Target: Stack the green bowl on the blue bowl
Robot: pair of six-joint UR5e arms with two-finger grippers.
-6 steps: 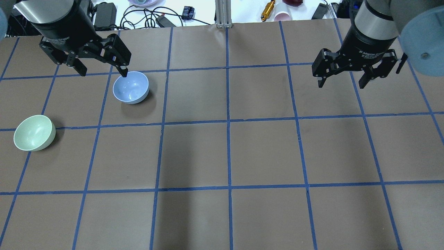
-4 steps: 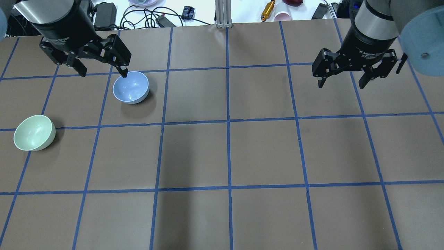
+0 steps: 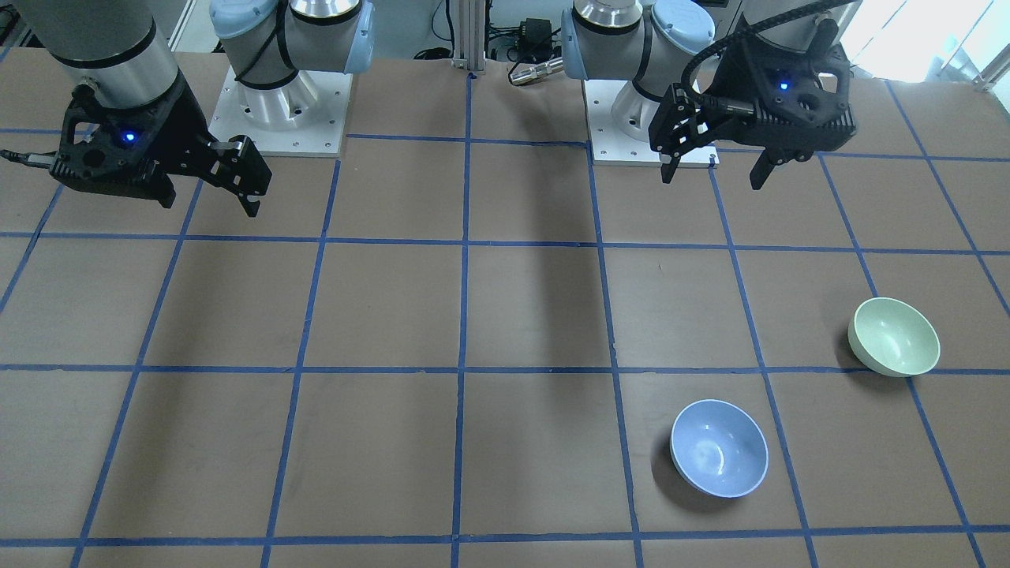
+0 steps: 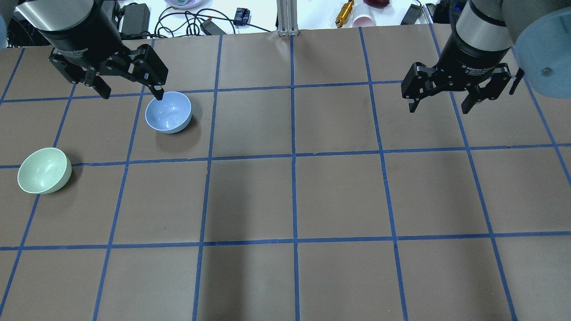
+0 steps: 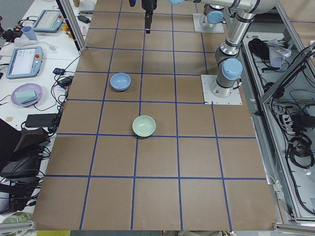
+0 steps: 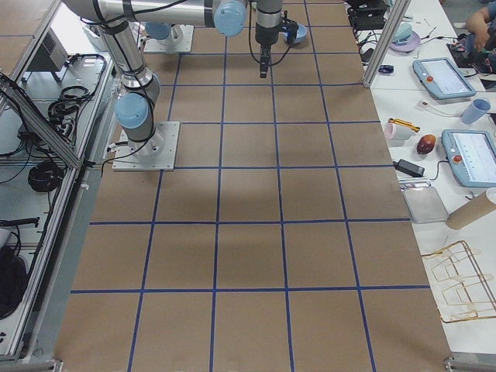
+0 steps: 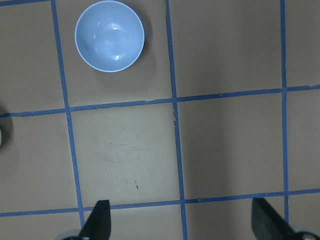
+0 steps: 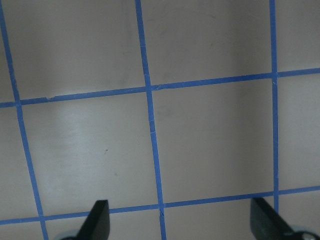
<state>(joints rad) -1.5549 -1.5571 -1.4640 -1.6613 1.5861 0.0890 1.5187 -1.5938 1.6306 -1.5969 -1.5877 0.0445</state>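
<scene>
The green bowl stands upright on the brown table at the far left; it also shows in the front view and the left side view. The blue bowl stands upright about one grid square away from it, apart from the green bowl. My left gripper is open and empty, held high above the table; its wrist view shows the blue bowl ahead of the fingers. My right gripper is open and empty, high over the right side.
Blue tape lines grid the table. Beyond the far edge lie cables and a power adaptor, a yellow tool and a pink cup. An aluminium post stands at the far middle. The arm bases sit on the robot's side.
</scene>
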